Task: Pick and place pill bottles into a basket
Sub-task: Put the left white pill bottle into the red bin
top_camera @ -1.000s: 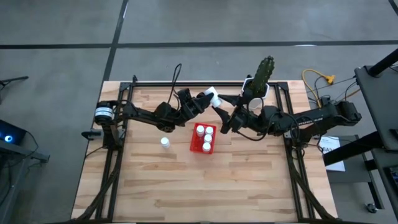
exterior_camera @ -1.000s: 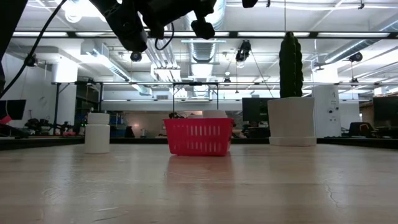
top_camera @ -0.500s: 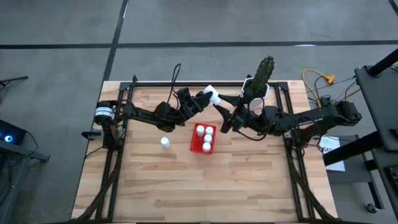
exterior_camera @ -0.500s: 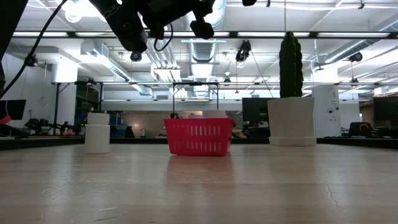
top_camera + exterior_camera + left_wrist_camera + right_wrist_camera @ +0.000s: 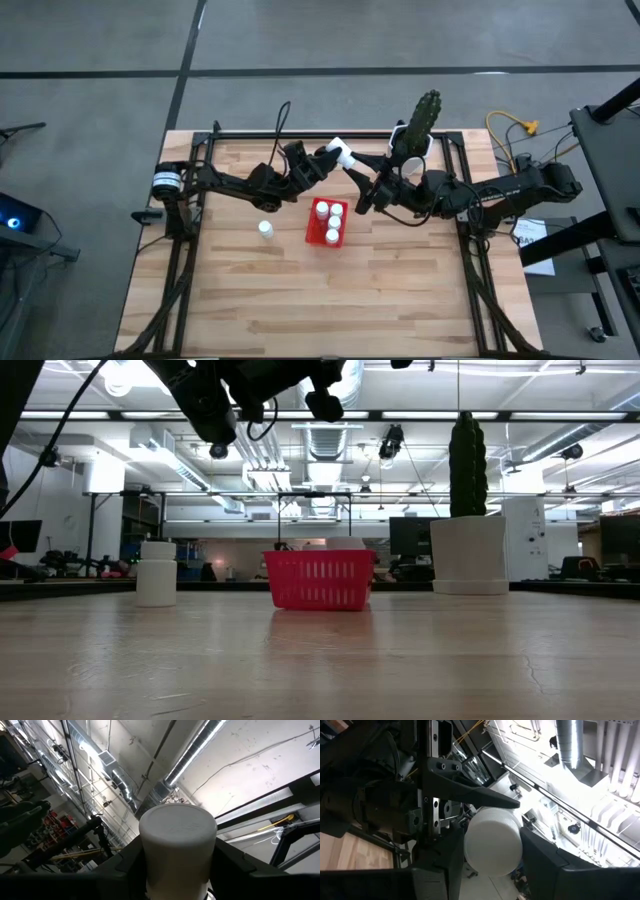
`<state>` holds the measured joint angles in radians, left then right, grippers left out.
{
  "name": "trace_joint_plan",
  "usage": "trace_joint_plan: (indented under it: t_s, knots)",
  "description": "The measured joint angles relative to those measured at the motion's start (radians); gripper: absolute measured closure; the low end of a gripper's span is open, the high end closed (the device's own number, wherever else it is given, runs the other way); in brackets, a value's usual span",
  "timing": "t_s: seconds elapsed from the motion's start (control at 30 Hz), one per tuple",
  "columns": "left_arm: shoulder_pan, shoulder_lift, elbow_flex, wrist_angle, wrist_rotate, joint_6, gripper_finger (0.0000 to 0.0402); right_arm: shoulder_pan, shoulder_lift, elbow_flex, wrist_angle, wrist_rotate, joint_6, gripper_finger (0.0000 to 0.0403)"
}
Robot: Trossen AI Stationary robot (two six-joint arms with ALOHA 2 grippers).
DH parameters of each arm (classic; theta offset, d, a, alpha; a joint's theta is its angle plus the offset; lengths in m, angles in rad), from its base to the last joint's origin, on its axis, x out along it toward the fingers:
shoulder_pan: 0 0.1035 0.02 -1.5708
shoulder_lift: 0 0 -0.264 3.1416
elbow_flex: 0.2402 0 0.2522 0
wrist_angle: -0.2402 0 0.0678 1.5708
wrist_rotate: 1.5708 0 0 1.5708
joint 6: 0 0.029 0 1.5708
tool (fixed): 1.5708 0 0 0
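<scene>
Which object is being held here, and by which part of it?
One pill bottle, held above the table. The left claw grips its body; the right claw is closed around its other end.

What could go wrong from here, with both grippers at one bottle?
1. The left gripper holds the bottle in mid-air, with the right gripper right at it, roughly over the basket: a slip could drop it into or onto the basket.
2. The grippers are very close and could bump.
</scene>
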<state>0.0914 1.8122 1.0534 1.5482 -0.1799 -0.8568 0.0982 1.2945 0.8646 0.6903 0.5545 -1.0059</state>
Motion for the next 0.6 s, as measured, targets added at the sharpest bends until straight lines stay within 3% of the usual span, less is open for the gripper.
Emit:
trace_joint_plan:
  t_s: [0.6]
  knots:
    - [0.001,-0.002,-0.026,0.016,0.032,0.06,0.0249,0.015,0.002,-0.001,-0.009,0.042,-0.015,0.0255]
